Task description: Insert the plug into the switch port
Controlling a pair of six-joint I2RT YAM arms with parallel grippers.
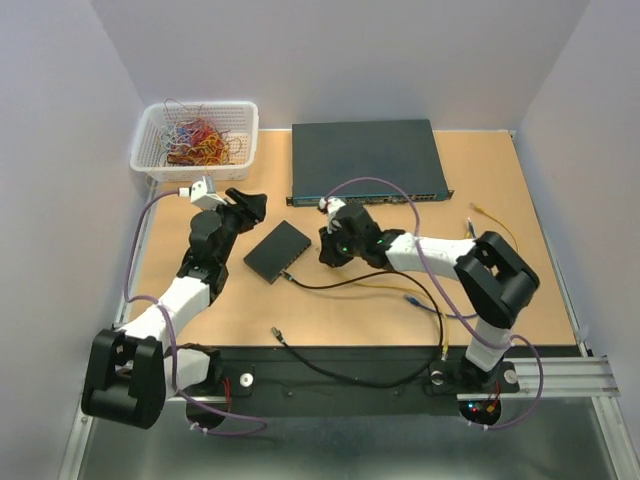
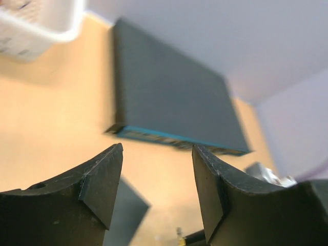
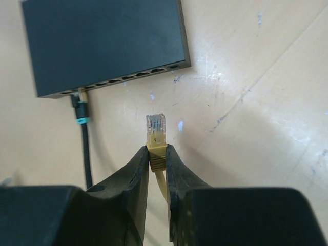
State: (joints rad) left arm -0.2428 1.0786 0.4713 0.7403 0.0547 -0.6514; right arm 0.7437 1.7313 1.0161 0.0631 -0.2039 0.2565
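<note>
My right pincer (image 3: 157,154) pinches the yellow plug (image 3: 156,125) by its boot. The tip points at the switch (image 3: 102,41), near the port row but apart, with bare desk (image 3: 246,77) between. A black cable (image 3: 82,110) sits in a left-end port. Port markings are too small to read. My left pincer (image 2: 158,179) hangs spread, holding nothing.

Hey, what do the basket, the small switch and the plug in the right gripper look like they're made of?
The basket looks like white plastic, going by its moulded lattice walls. The small switch has a dark matte casing, metal or plastic, I cannot tell which. The plug in the right gripper looks like clear glossy plastic, with a yellow, seemingly rubbery boot.
</note>
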